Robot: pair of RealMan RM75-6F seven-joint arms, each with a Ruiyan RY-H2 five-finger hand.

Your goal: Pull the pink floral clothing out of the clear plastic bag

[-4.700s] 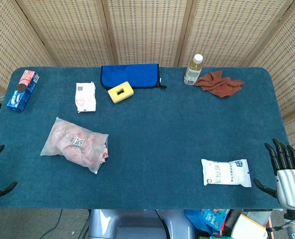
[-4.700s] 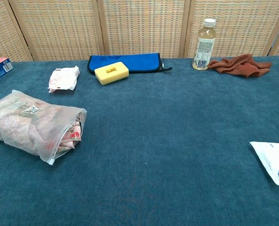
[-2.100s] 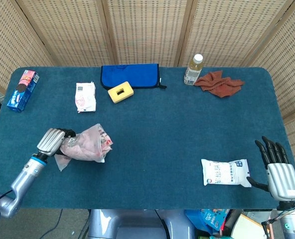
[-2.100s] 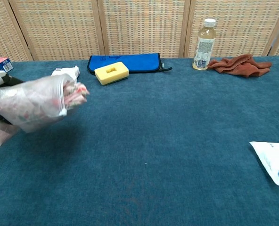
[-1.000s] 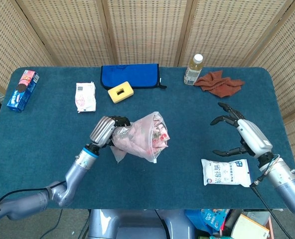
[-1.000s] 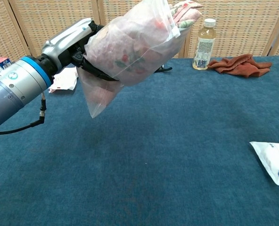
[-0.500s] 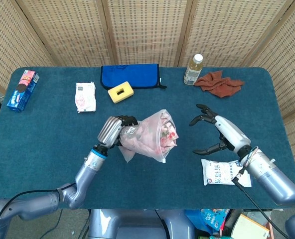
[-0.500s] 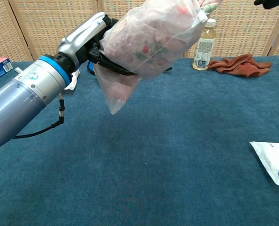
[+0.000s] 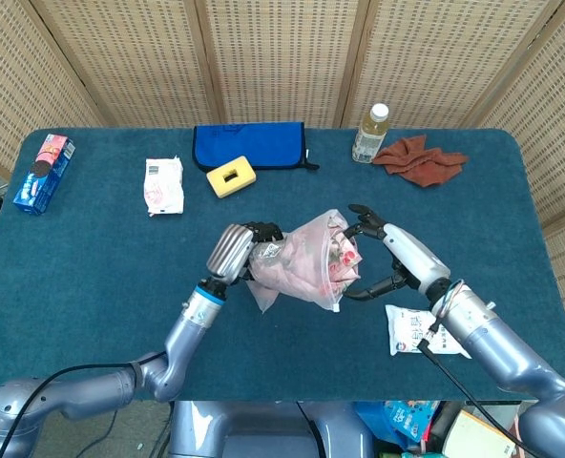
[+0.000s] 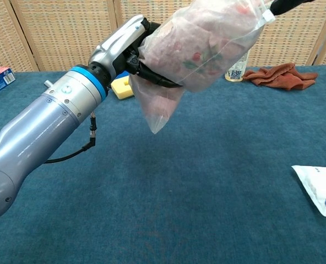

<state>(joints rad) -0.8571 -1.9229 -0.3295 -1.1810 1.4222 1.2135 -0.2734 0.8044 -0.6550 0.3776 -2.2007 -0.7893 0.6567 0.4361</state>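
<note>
While the left hand (image 9: 237, 250) grips the clear plastic bag (image 9: 302, 260) around its closed end and holds it up off the table (image 9: 92, 277), the pink floral clothing (image 9: 332, 256) is almost wholly inside, bunched against the plastic with only a fold showing at the mouth. From the chest camera the bag (image 10: 201, 44) hangs tilted, its mouth pointing up and toward the robot's right, with a loose flap drooping below the fingers.

The right hand (image 9: 387, 256) sits at the bag's mouth with its fingers spread and curved around the opening. From these views I cannot tell whether any fingertip is touching the cloth; it does not appear to have a hold on anything.

By my reading, the lifting and presenting of the bag is done, and the actual pull has not begun. What is left is for the right hand to pinch the exposed fold and draw the clothing clear while the left keeps the bag steady.

Elsewhere on the table lie a white packet (image 9: 433, 334), a bottle (image 9: 369, 133), and a yellow sponge (image 9: 231, 177).
</note>
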